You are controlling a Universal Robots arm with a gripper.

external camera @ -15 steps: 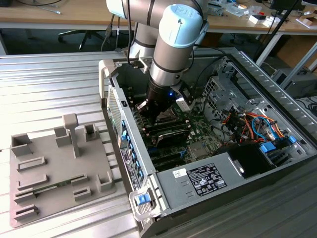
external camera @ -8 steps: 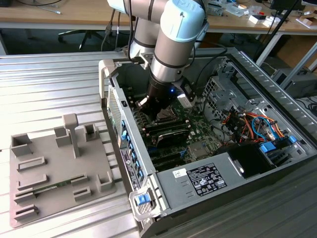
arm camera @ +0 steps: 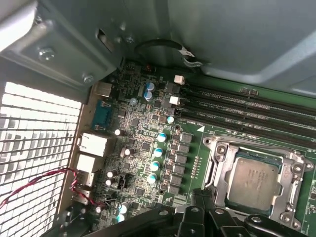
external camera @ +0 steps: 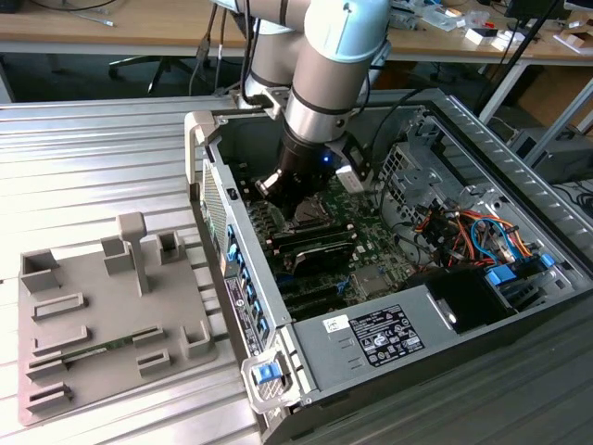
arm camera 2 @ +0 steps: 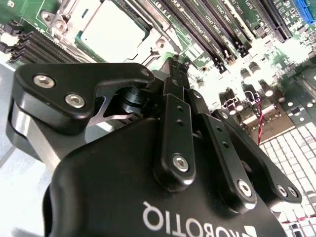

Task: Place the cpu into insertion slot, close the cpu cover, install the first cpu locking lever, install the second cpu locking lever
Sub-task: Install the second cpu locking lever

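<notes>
The cpu lies flat in the insertion slot, its silvery face up, on the green motherboard. The shiny cpu cover lies down around the chip as a frame. The second wrist view also has the cpu and the cpu cover. My gripper is shut, its two black fingers meeting at the tips with nothing visible between them, close above the board just beside the socket. In the exterior view the gripper reaches down into the open computer case. I cannot make out how the locking levers stand.
Long black memory slots run beside the socket. Case walls surround the board, with a drive cage and coloured cables on the exterior view's right. A grey fixture tray lies on the slatted metal table at the exterior view's left.
</notes>
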